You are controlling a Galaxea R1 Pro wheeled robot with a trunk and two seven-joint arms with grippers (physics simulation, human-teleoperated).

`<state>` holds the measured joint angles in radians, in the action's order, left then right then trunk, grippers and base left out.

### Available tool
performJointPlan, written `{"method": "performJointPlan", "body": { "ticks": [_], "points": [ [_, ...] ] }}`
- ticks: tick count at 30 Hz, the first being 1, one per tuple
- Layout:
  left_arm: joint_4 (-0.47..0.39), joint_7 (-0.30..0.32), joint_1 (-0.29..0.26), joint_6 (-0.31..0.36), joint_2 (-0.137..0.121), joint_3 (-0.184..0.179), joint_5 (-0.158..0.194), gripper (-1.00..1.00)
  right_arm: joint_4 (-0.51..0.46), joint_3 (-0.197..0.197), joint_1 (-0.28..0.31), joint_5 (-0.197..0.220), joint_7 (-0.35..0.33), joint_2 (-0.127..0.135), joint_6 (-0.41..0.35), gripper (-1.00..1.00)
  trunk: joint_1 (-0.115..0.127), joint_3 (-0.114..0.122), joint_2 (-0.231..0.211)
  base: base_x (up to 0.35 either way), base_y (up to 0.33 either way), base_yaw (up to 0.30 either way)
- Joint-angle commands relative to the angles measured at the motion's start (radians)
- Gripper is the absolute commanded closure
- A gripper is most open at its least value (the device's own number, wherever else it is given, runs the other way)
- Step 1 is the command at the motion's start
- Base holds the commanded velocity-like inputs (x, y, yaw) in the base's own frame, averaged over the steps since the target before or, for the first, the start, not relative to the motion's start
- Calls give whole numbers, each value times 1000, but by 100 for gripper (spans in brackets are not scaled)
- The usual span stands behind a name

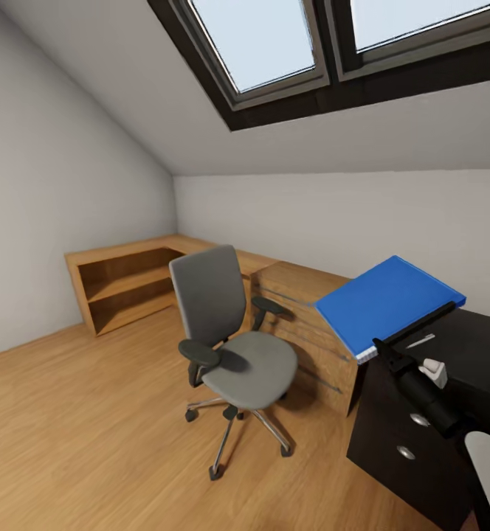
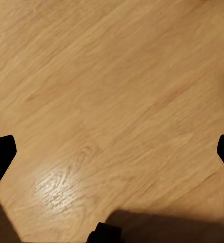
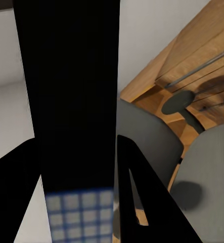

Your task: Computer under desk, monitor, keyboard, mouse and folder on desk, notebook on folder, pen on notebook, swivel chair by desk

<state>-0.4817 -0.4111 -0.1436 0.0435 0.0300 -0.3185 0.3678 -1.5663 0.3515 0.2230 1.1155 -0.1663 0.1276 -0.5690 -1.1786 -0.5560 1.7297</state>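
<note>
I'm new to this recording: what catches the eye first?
The blue folder, tilted in the right gripper above the black desk. Left of it, the grey swivel chair stands with a bare seat on the wood floor, under a big skylight.

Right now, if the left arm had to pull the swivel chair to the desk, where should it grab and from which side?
Probably the backrest's top edge on the swivel chair, coming from behind it. That edge is upright, thin enough to pinch and unobstructed. The armrests are rounded pads, and the seat is broad and flat. Pulling high may roll it on its casters toward the desk.
</note>
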Motion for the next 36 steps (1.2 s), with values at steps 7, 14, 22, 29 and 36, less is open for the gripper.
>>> {"method": "performJointPlan", "body": {
  "ticks": [7, 14, 22, 29, 36],
  "points": [
    [-1, -9, 0, -55, -4, -6, 5, -100, 0, 22, 1, 1, -2, 0, -6, 100, 12, 8, -21, 0, 0, -266],
    [36, -10, -1, -187, -3, -5, 5, -100, 1, 37, 1, 0, 0, 0, -6, 100, 12, 8, -21, 0, -39, -267],
    [40, -11, -1, -191, -1, -7, 3, -100, 2, 42, 1, -14, 4, -1, -4, 100, 12, 8, -21, 0, -271, -268],
    [40, -12, -1, -197, -3, -4, 5, -100, 4, 53, 1, -23, 6, -2, -3, 100, 12, 8, -21, 0, -40, -290],
    [40, -12, 0, -197, -2, -4, 4, -100, 10, 55, 1, -25, 14, -2, -2, 100, 12, 8, -21, 0, -1, -298]
  ]
}}
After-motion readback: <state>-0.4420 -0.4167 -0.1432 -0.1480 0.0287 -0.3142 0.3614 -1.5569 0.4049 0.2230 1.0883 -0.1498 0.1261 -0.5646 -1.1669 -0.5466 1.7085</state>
